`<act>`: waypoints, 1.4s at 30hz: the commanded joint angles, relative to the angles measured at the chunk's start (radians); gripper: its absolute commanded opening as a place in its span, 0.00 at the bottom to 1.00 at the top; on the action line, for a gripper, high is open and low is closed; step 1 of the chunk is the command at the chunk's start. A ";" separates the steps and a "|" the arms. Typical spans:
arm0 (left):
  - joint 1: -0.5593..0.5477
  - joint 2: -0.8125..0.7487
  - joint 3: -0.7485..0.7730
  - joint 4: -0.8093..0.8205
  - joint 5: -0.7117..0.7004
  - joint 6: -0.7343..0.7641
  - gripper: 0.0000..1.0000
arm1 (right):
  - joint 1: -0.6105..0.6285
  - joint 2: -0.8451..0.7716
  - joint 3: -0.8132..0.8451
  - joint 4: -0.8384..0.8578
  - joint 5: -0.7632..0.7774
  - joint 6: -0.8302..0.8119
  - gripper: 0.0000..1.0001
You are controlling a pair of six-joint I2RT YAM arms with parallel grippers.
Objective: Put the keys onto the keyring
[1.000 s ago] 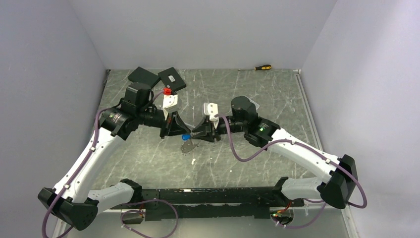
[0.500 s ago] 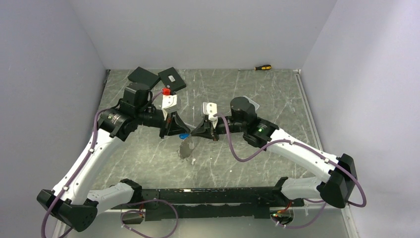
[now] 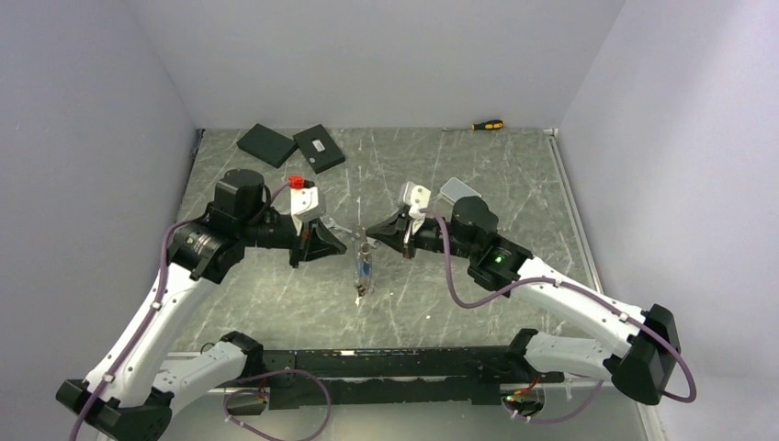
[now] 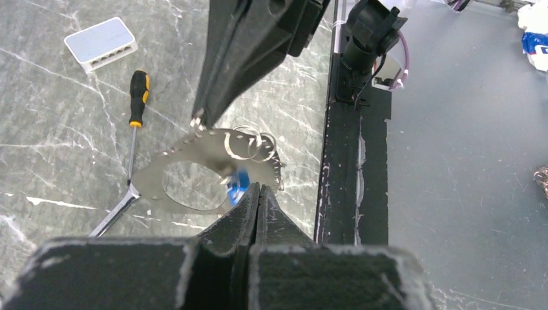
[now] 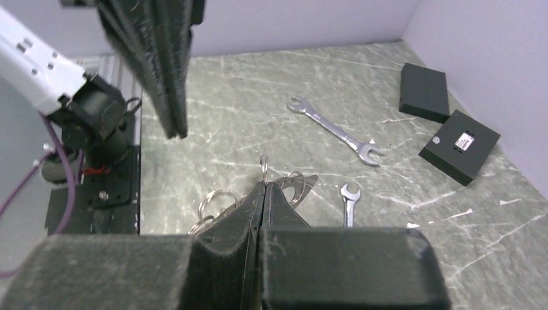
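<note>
Left end effector [image 4: 258, 189], right end effector [image 5: 263, 189], both clamped on keyring [image 4: 194, 145], spanners [image 5: 336, 132] on table [image 5: 226, 97], screwdriver [image 4: 136, 97] nearby.

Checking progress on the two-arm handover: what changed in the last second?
The right pincer shut on the keyring, also held by the left pincer. Both arms moved slightly apart and the keyring now hangs between them. The screwdriver and black boxes stayed put.

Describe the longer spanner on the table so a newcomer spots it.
Start at the two black boxes in the table's far left corner. Between them and the right gripper lie two silver spanners. The longer spanner lies slanted, farther from the gripper than the short spanner.
</note>
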 commanded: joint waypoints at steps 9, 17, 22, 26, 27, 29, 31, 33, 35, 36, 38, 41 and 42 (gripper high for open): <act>-0.003 -0.081 -0.078 0.144 -0.056 -0.121 0.00 | -0.001 -0.026 -0.041 0.278 0.063 0.201 0.00; -0.003 -0.136 -0.129 0.160 -0.255 -0.160 0.06 | -0.001 -0.037 -0.051 0.198 0.089 0.164 0.00; -0.003 -0.180 -0.207 0.183 -0.355 -0.193 0.55 | -0.001 -0.038 -0.082 0.117 0.102 0.123 0.00; -0.003 -0.167 -0.258 0.185 -0.492 -0.273 0.70 | -0.001 -0.061 -0.151 0.144 0.119 0.102 0.00; -0.003 -0.162 -0.269 0.187 -0.497 -0.281 0.73 | -0.001 -0.063 -0.169 0.157 0.123 0.102 0.00; -0.003 -0.159 -0.290 0.199 -0.496 -0.330 0.75 | -0.001 -0.051 -0.185 0.171 0.129 0.098 0.00; -0.003 -0.168 -0.312 0.215 -0.502 -0.336 0.75 | -0.001 -0.024 -0.187 0.203 0.130 0.090 0.00; -0.003 -0.174 -0.326 0.226 -0.547 -0.336 0.75 | -0.001 0.020 -0.178 0.255 0.128 0.078 0.00; -0.003 -0.175 -0.332 0.229 -0.615 -0.324 0.75 | -0.001 0.073 -0.147 0.304 0.119 0.049 0.00; -0.003 -0.171 -0.335 0.234 -0.660 -0.332 0.75 | -0.001 0.099 -0.118 0.317 0.114 0.033 0.00; -0.002 -0.150 -0.332 0.216 -0.772 -0.370 0.73 | -0.001 0.145 -0.057 0.304 0.104 -0.006 0.00; -0.002 -0.090 -0.310 0.144 -0.960 -0.512 0.73 | -0.001 0.149 -0.034 0.278 0.109 -0.050 0.00; -0.002 -0.068 -0.303 0.114 -1.006 -0.575 0.73 | -0.001 0.136 -0.057 0.289 0.112 -0.059 0.00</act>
